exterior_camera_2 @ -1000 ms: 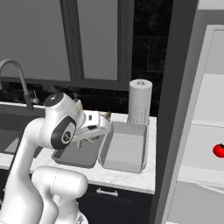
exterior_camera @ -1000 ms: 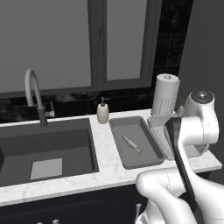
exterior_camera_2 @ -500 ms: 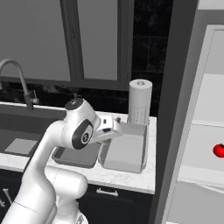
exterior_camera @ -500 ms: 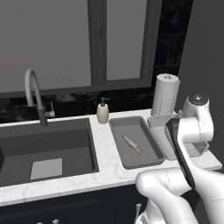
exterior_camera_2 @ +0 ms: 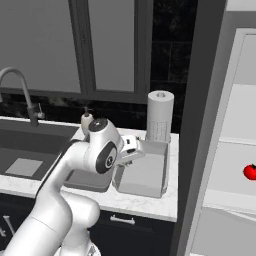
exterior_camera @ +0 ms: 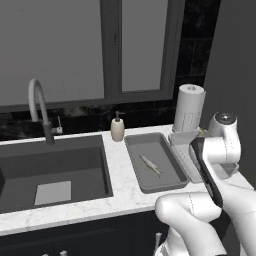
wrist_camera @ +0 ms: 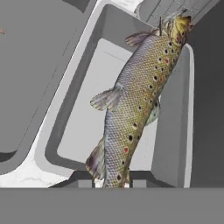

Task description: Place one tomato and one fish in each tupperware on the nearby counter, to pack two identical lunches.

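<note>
Two-finger gripper [wrist_camera: 114, 184]: fingers clamped on a spotted brown trout-like fish [wrist_camera: 133, 105], which hangs over the lighter grey shallow rectangular tupperware tray [wrist_camera: 83, 131] at the right end of the white marble-look counter [exterior_camera: 120, 187].
Darker grey tupperware tray [exterior_camera: 152, 162]: just left of the lighter one [exterior_camera_2: 145, 175], holding a small second fish [exterior_camera: 151, 165].
Red tomato [exterior_camera_2: 251, 171]: on a pale shelf right of the counter, well apart from both trays.
White paper-towel roll [exterior_camera: 189, 108]: upright at the counter's back right corner.

Home kitchen — sink [exterior_camera: 50, 172] w/ faucet [exterior_camera: 39, 107], marble counter [exterior_camera: 120, 192], paper towel roll [exterior_camera_2: 159, 116], soap dispenser [exterior_camera: 117, 127].
</note>
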